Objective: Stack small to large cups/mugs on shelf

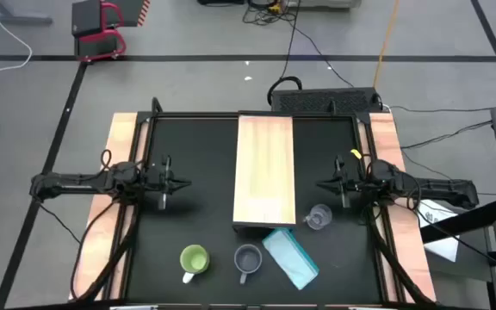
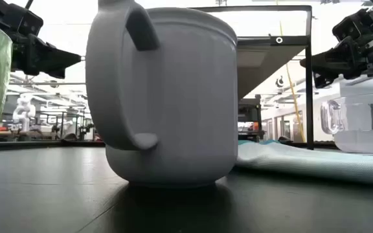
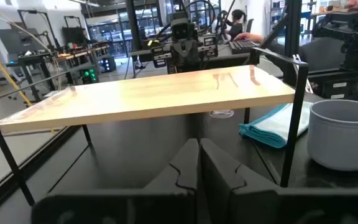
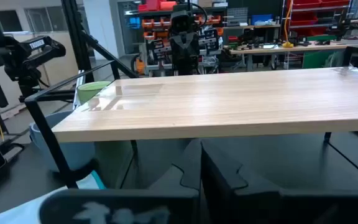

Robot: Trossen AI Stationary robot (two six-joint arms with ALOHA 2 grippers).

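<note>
With both arms parked at the table sides, nothing is held.
table (image 1: pixel 196 155): black top, wooden strips along both side edges.
shelf (image 1: pixel 265 168): light-wood board on thin black legs, mid-table; long axis runs from the near edge toward the far edge; top bare; sits between the two grippers, well apart from each.
cloth (image 1: pixel 291 257): light-blue, folded, flat on the table just off the shelf's near right corner, angled diagonally; lies between the grey mug and the glass cup.
green mug (image 1: pixel 194 258): upright, open end up, pale handle toward the near edge; near-left of the shelf, well apart from the left gripper.
grey-blue mug (image 1: pixel 247 257): upright, handle toward the near edge; just off the shelf's near end, beside the green mug, cloth close on its right; fills the low view.
glass cup (image 1: pixel 318 217): clear, upright, at the shelf's near right corner, touching or just beside the cloth, can't tell which; near the right gripper but apart from it.
left gripper (image 1: pixel 177 182): left of the shelf, pointing at it, fingers pressed together, holding nothing.
right gripper (image 1: pixel 325 182): right of the shelf, pointing at it, fingers pressed together, holding nothing.
</note>
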